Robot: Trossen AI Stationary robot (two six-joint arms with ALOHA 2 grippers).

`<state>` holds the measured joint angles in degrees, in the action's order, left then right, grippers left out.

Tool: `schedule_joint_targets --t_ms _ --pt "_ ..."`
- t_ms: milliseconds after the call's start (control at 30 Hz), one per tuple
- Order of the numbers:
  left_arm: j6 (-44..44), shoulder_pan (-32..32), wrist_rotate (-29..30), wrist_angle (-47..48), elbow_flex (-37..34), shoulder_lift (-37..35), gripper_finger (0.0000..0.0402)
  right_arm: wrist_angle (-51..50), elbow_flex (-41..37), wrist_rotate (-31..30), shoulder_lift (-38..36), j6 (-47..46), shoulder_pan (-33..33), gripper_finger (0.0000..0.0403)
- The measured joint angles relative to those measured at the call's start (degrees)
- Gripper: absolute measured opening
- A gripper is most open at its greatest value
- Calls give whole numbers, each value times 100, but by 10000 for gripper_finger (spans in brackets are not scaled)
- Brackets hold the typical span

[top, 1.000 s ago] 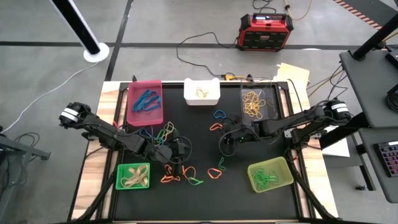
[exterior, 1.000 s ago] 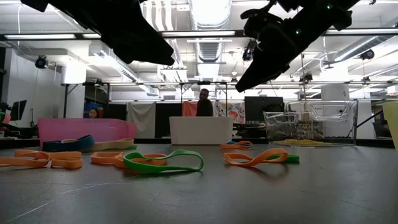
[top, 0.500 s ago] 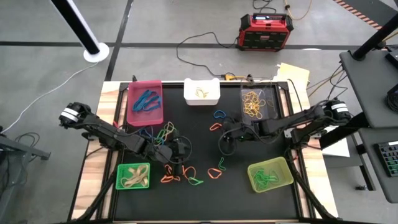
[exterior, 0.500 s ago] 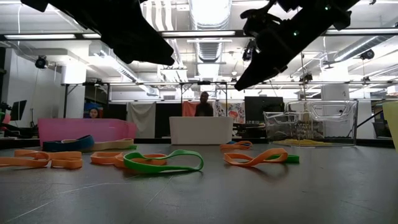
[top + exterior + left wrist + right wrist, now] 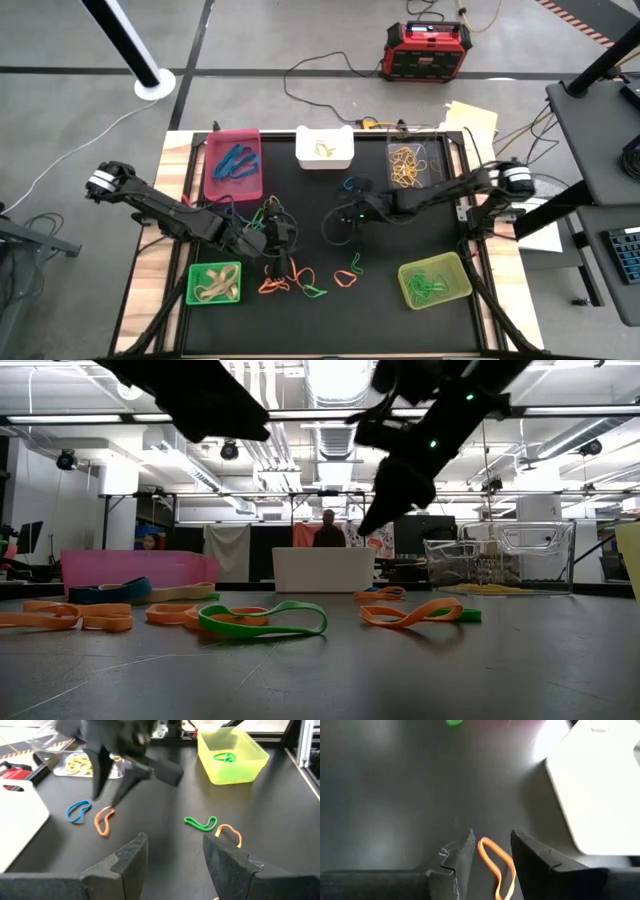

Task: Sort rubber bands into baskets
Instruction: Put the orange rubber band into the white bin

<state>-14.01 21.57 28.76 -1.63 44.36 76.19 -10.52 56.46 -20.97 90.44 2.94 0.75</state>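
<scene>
Loose rubber bands lie flat on the black mat: an orange, green and blue cluster [image 5: 293,280], an orange one [image 5: 350,270] and a blue one [image 5: 352,184]. My right gripper [image 5: 333,225] hovers open above the mat's middle; an orange band [image 5: 497,865] on the mat shows between its fingers, untouched. My left gripper [image 5: 285,245] is open and empty above the cluster, facing the right gripper [image 5: 111,795]. There are several baskets: magenta [image 5: 235,165], white [image 5: 324,147], clear [image 5: 413,165], bright green [image 5: 215,283] and yellow-green [image 5: 434,280].
Ahead of the left gripper lie a blue band [image 5: 77,811], an orange band [image 5: 103,820], a green band [image 5: 201,823] and another orange one [image 5: 230,834]. A red-and-black box [image 5: 428,50] and cables sit on the floor beyond the table's far edge. A person [image 5: 327,528] stands in the room behind.
My right gripper has swung toward the table's left, out over the mat's middle, tipping a little further downward and rolling as it went. My left gripper has risen slightly. The bands have not moved.
</scene>
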Motion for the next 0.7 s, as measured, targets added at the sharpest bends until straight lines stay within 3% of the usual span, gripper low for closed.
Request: schedule_joint_targets --t_ms 367,500,700 --pt "-55 18 140 624 0 -319 176 -1470 1260 156 1275 -38 -269 199" --pt "-133 25 185 771 0 -313 176 -1574 1263 493 1390 -94 -403 205" --pt "-152 25 229 865 0 -313 176 -1417 1048 498 1436 -232 -575 186"
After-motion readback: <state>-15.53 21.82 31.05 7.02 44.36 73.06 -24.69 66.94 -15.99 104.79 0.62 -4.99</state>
